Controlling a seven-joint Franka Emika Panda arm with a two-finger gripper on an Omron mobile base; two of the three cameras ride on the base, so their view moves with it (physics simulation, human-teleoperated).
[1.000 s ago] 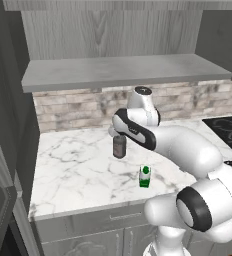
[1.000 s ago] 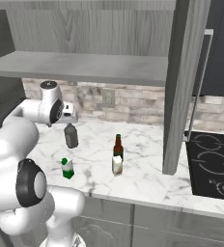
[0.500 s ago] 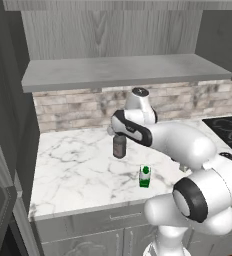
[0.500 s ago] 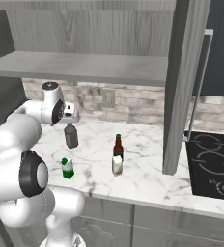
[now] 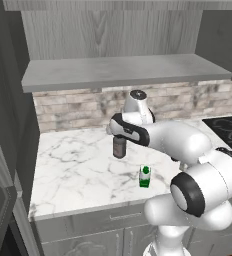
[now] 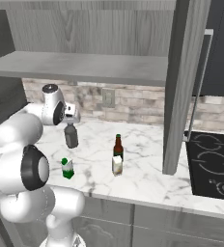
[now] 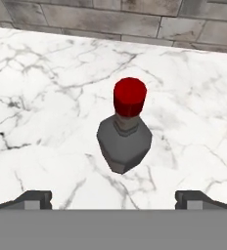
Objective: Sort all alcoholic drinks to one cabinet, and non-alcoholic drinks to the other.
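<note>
Now, from the left base view, my gripper (image 5: 119,136) hangs just above the tall clear-grey glass bottle with the red cap (image 5: 119,148), which stands upright on the white marble counter (image 5: 73,167). I judge that I am in the step of reaching for this first alcoholic drink; nothing is sorted yet. The small green and white carton (image 5: 145,177) stands nearer to the counter's front edge, apart from the bottle. The wide grey wood-grain cabinet with its long grey shelf (image 5: 123,70) is above.

From the right base view, the bottle (image 6: 71,136) is directly under my hand. The slim brown bottle with green label (image 6: 118,146) and the cream-yellow carton (image 6: 117,165) just in front of it stand well apart to the right.

From the hand view, my two dark finger tips (image 7: 32,199) stand fully apart and hold nothing. The red cap (image 7: 129,97) lies ahead, about centred between them. Next I should descend straight, so the neck comes between the fingers, then close.
</note>
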